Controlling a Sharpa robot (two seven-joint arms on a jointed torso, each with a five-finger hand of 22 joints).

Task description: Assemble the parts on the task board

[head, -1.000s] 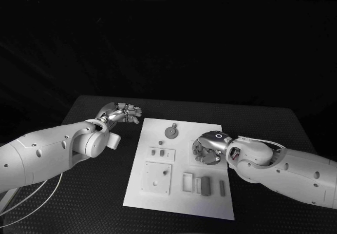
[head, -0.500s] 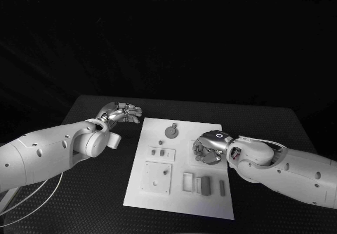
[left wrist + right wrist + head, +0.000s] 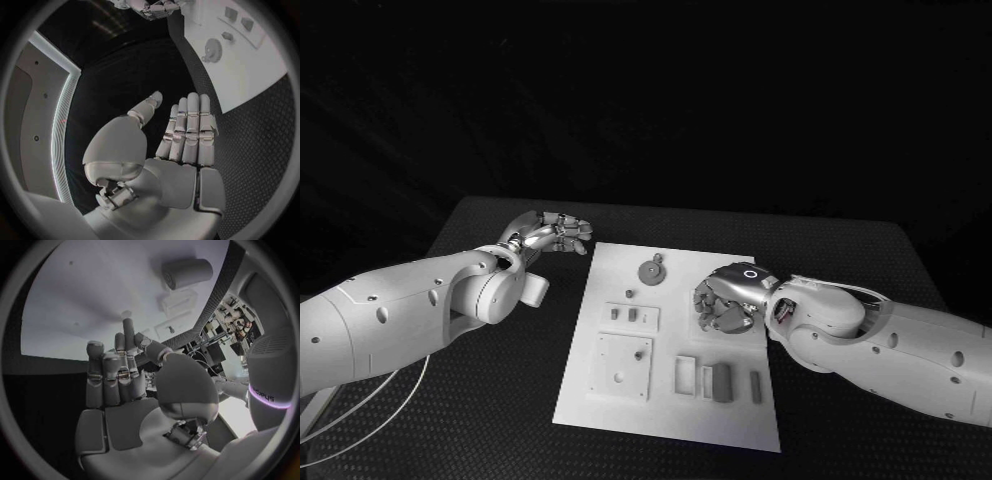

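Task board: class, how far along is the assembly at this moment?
Done: nothing clearly. Grey parts lie loose on the board, and a gear sits near its far end. In hand: the right hand works over the board; the left hand waits empty beside it. Left: most of the assembly.

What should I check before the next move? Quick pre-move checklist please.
1. Task board flat on the table, not skewed: ok.
2. Left hand off the board and holding nothing: ok.
3. Right hand over the board's right edge: ok.
4. Right hand holding a part: cannot tell, its fingers hide what lies under them.
5. Gear-shaped part seated at the board's far end: ok.
6. Long parts near the front edge clear of both hands: ok.
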